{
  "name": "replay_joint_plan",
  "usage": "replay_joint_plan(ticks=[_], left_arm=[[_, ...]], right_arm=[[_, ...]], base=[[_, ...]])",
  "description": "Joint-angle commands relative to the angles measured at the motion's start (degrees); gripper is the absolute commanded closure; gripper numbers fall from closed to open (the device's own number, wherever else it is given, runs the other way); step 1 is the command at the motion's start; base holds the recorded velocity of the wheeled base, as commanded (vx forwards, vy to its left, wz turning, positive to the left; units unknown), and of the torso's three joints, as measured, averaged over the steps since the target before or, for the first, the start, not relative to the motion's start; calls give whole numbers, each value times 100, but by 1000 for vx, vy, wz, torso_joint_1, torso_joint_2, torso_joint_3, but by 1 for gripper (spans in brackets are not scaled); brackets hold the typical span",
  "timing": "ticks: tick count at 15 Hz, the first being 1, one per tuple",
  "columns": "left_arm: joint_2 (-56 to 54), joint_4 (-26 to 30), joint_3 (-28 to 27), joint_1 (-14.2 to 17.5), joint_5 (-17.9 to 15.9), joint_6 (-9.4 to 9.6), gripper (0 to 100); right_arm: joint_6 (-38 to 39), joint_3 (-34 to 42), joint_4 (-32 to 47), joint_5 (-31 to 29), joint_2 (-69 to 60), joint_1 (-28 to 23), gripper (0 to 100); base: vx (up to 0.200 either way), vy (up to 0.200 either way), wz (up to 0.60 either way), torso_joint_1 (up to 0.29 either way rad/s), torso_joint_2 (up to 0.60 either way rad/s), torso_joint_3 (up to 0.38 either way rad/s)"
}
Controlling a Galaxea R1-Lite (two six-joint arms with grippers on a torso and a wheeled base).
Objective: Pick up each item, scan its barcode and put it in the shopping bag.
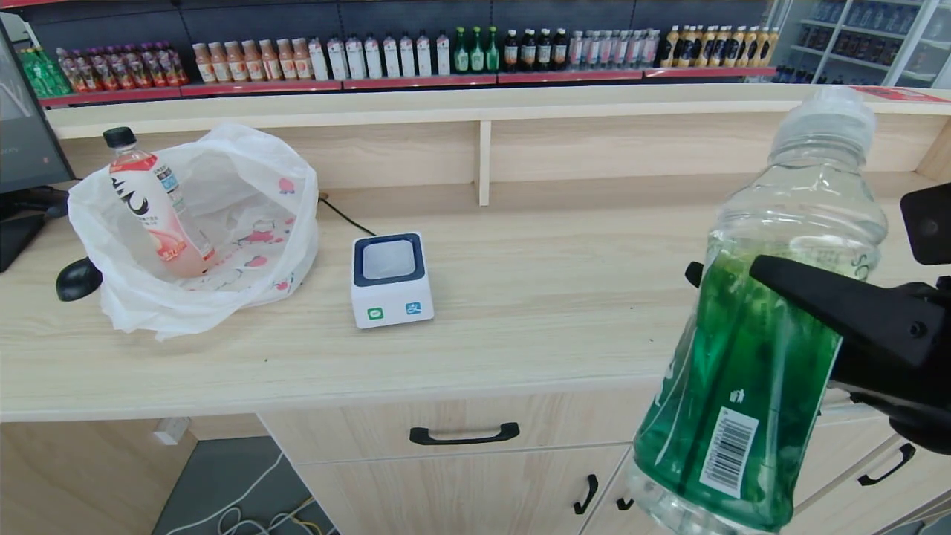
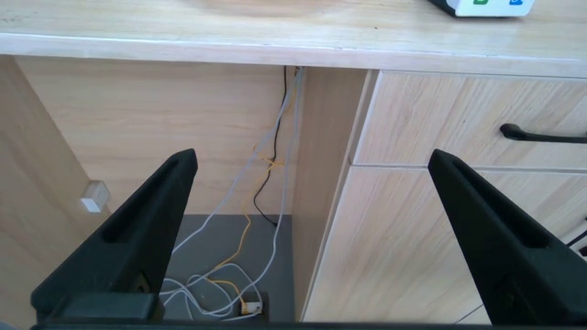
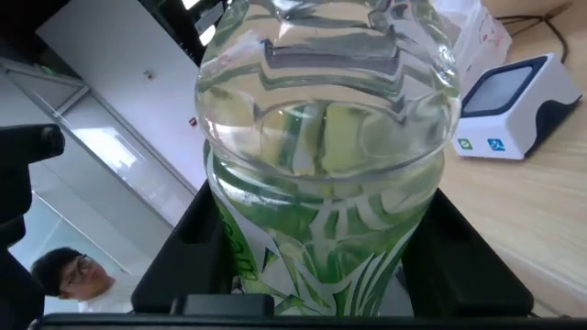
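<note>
A clear bottle with a green label (image 1: 750,357) hangs close in front of the head camera at the right, tilted, its barcode (image 1: 729,452) facing me. My right gripper (image 1: 732,276) is shut on its middle; the right wrist view has the bottle (image 3: 326,183) between the black fingers (image 3: 197,243). The white scanner (image 1: 391,279) sits mid-counter, also seen as the scanner (image 3: 514,105) beyond the bottle. A white shopping bag (image 1: 197,223) at the left holds a pink-labelled bottle (image 1: 152,204), leaning. My left gripper (image 2: 312,165) is held open short of the counter edge, in front of the cabinet.
A black mouse (image 1: 78,279) and a monitor (image 1: 22,126) stand at the counter's far left. A cable (image 1: 345,217) runs behind the scanner. Drawers with black handles (image 1: 464,435) lie under the counter (image 1: 565,297). Shelves of bottles (image 1: 416,52) line the back wall.
</note>
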Motion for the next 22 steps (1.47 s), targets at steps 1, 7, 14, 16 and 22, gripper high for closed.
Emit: replay_joint_plan(ticks=[1,7,14,16,22], left_arm=[[-2,0,0,-9,0,2,0],[-2,0,0,0,0,2,0],[-2,0,0,-9,0,2,0],[-2,0,0,0,0,2,0],[-2,0,0,0,0,2,0]], right_arm=[[19,-219,-1,3,375,-4,100],[160,-473,-1,3,691,119,100],[160,-843,-1,3,867,646,100],[160,-930,-1,3,929,726,100],[160,-878,-1,-23,938,770,100]], base=[[0,0,0,0,0,0],[0,0,0,0,0,0],[0,0,0,0,0,0],[0,0,0,0,0,0],[0,0,0,0,0,0]])
